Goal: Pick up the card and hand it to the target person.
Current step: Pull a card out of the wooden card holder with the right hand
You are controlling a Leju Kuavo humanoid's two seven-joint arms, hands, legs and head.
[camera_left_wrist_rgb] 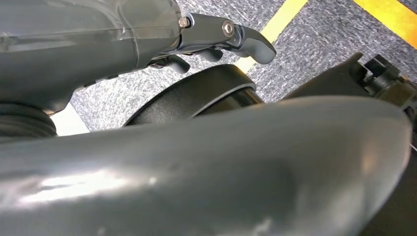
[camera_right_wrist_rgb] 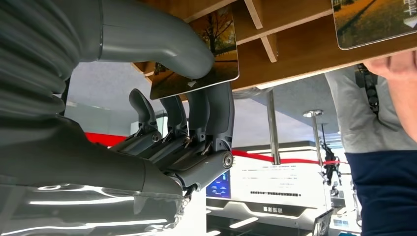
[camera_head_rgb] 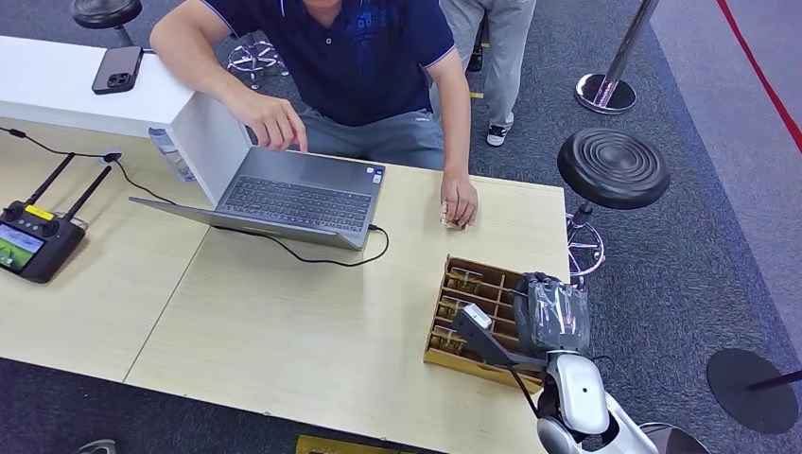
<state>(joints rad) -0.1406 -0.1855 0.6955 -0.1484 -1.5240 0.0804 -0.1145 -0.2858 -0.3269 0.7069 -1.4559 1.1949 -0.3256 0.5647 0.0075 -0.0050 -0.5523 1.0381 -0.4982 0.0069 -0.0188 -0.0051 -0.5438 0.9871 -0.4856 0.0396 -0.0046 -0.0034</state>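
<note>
Over the wooden tray (camera_head_rgb: pixel 473 364) at the table's (camera_head_rgb: pixel 284 331) edge, a card (camera_right_wrist_rgb: pixel 196 59) sits pinched between the right hand's (camera_right_wrist_rgb: pixel 187 113) thumb and fingers; pickup looks unfinished, handover to the person (camera_head_rgb: pixel 378 66) opposite remains. The left hand's (camera_left_wrist_rgb: pixel 221 42) state is unclear.

Print on background signboard (camera_right_wrist_rgb: pixel 275 189) perhaps text; illegible.

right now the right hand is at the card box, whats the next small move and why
Probably lift the card straight up out of the wooden box. The right hand already pinches it between thumb and fingers, yet it sits at the box dividers, and the person's hand waits on the table beyond.
</note>
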